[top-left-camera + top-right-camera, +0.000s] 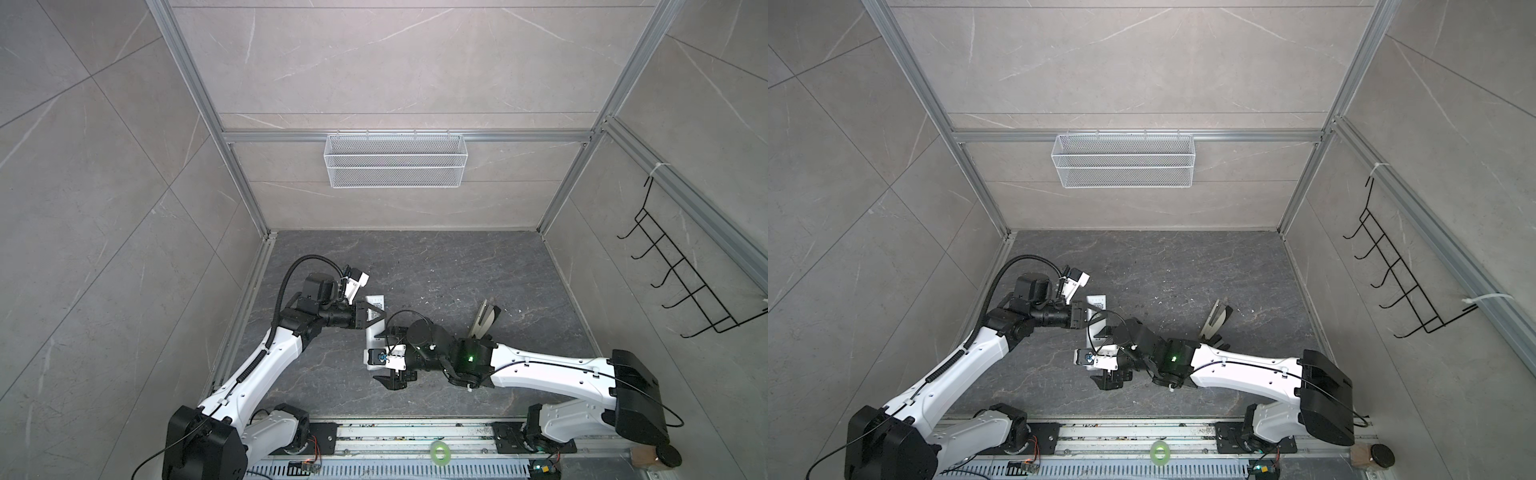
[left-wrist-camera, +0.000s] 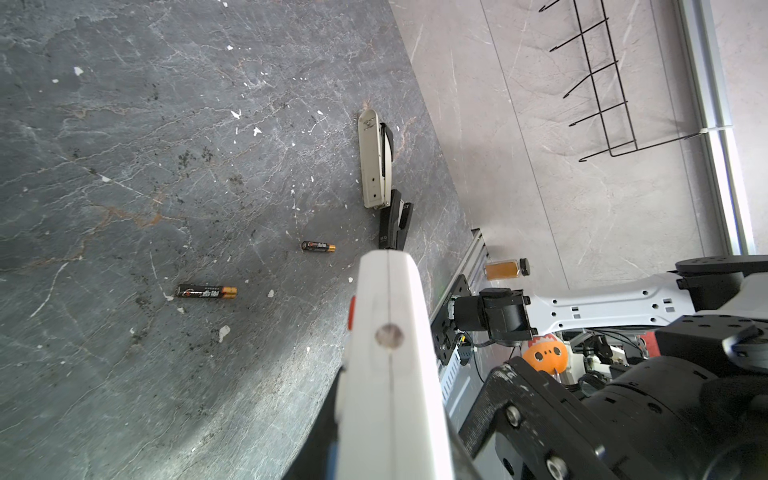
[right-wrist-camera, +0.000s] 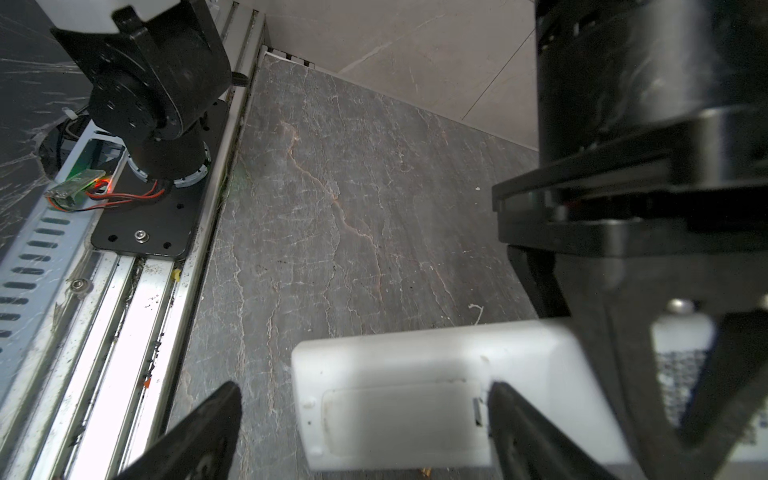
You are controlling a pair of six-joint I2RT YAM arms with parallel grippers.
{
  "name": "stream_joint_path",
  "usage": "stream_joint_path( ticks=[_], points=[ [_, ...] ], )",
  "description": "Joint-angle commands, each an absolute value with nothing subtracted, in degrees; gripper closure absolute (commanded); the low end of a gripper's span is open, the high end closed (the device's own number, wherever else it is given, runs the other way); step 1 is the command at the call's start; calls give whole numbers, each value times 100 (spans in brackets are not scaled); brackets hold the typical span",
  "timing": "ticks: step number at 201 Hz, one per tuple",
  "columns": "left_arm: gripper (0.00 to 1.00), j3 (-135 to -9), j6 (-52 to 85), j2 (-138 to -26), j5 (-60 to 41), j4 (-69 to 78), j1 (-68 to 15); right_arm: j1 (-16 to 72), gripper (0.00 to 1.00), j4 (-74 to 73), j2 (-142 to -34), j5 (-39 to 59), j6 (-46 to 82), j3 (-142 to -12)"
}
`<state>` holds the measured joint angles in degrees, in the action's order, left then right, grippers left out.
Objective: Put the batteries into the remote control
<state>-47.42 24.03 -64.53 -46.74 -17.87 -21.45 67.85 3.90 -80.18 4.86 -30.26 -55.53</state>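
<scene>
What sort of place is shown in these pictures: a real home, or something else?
Most likely a robot test cell dressed like a room: tile-look panels held in an aluminium frame, two robot arms mounted on a metal rail, and a wire basket and hook rack hung on the walls.

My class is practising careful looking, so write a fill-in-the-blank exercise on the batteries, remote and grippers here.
___ batteries lie loose on the table.
The left gripper, holding the remote, is ___.
The right gripper is ___.
Missing words: two; shut; open.
</scene>
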Motion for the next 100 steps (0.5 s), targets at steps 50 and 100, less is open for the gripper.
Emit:
stream_joint_path(
  ticks=[50, 100],
  points=[
    [100, -4860, 2477, -6230, -5237, -1521, -2114, 6759, 10, 991, -8183, 816, -2996, -5796],
    [100, -4843, 2502, -6216, -5342, -1450, -2103, 6671, 10, 876, -8063, 760, -2938, -5680]
  ],
)
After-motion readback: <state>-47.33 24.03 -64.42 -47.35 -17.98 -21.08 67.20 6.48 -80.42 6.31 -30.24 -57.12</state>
